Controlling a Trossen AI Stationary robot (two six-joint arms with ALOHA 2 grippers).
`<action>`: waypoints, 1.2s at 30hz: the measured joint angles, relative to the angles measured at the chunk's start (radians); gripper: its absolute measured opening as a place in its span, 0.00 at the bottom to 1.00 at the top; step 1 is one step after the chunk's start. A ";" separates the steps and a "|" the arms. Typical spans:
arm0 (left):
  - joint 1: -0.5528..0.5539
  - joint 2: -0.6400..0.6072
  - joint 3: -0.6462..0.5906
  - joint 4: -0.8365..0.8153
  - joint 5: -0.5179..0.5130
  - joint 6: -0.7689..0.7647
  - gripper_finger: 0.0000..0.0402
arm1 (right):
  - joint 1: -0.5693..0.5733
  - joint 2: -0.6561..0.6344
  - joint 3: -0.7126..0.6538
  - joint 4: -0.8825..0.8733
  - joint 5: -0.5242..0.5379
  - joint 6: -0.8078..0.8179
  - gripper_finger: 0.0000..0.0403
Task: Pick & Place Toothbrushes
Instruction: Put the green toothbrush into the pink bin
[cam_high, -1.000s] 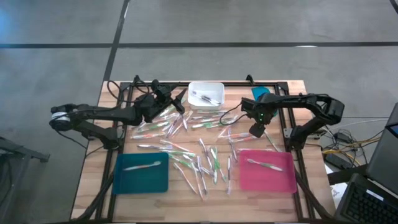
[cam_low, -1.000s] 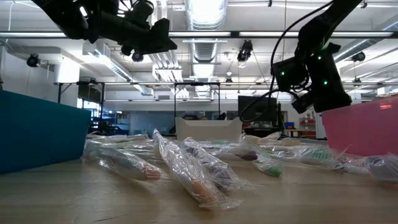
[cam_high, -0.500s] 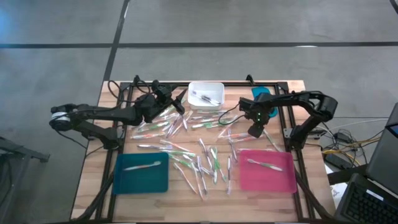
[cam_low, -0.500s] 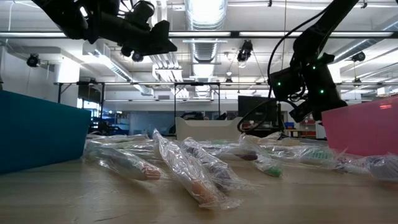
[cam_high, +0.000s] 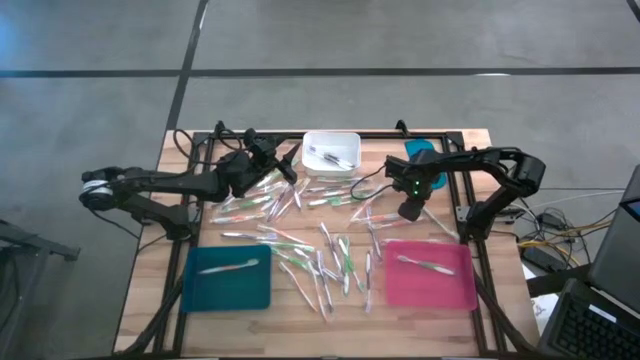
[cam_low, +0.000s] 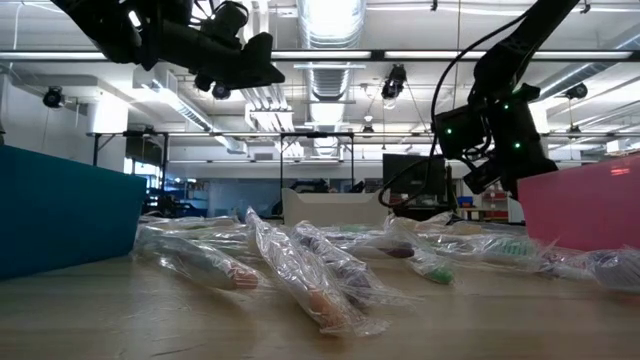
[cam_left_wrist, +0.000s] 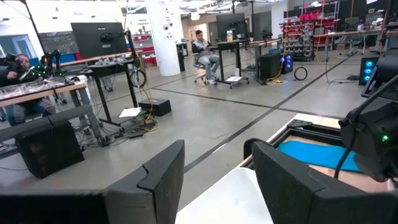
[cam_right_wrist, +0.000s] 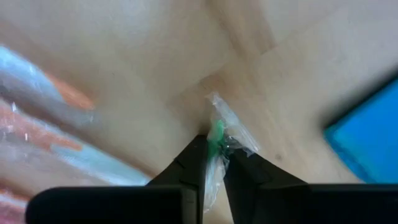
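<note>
Right gripper (cam_high: 409, 211) barely shifted from half a second ago, a touch lower in the low view; left arm unchanged.

High view: toothbrushes (cam_high: 320, 240) scattered across the surface (cam_high: 150, 290), one on the teal tray (cam_high: 226, 279), one on the pink tray (cam_high: 431, 274), a few in the white bin (cam_high: 331, 152). Left gripper (cam_high: 288, 165) hovers beside the bin.

Low view: right gripper (cam_low: 490, 170) above the wrapped pile (cam_low: 300, 265).

Left wrist: jaws released, gap clear, nothing between.

Right wrist: jaws clenched on a green wrapped toothbrush (cam_right_wrist: 217, 140) above bare wood.
</note>
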 joint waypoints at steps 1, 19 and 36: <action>0.000 0.000 0.000 0.000 0.000 0.000 0.49 | -0.001 -0.003 0.001 0.000 0.000 0.000 0.07; 0.000 0.000 0.000 0.000 0.000 -0.001 0.49 | 0.000 -0.030 0.001 -0.011 0.000 -0.045 0.05; 0.000 0.000 0.000 0.003 0.000 -0.010 0.49 | 0.000 -0.250 0.081 0.095 0.009 -0.051 0.05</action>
